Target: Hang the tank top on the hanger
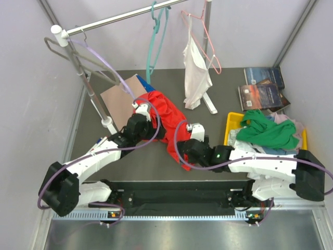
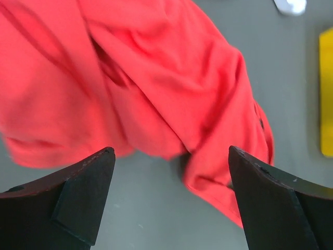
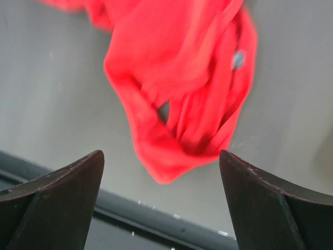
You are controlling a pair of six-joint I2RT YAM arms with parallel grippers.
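Note:
The red tank top [image 1: 167, 119] lies crumpled on the dark table, its strap end trailing toward the front edge. The teal hanger [image 1: 155, 49] hangs by its hook on the rail at the back. My left gripper [image 1: 148, 115] is open and empty, just above the top's left part; in the left wrist view [image 2: 170, 151] red fabric [image 2: 156, 78] lies beyond the two fingers. My right gripper [image 1: 188, 143] is open and empty over the strap end; in the right wrist view [image 3: 161, 153] the looped straps [image 3: 182, 104] lie between and beyond the fingers.
A pink hanger with a white tank top [image 1: 195, 70] and a lavender hanger [image 1: 106, 62] hang on the rail [image 1: 119, 18]. A yellow bin [image 1: 229, 127] holds a green garment [image 1: 268, 130]. Books [image 1: 265, 88] lie at the back right. Cardboard [image 1: 119, 99] lies by the rack pole [image 1: 96, 104].

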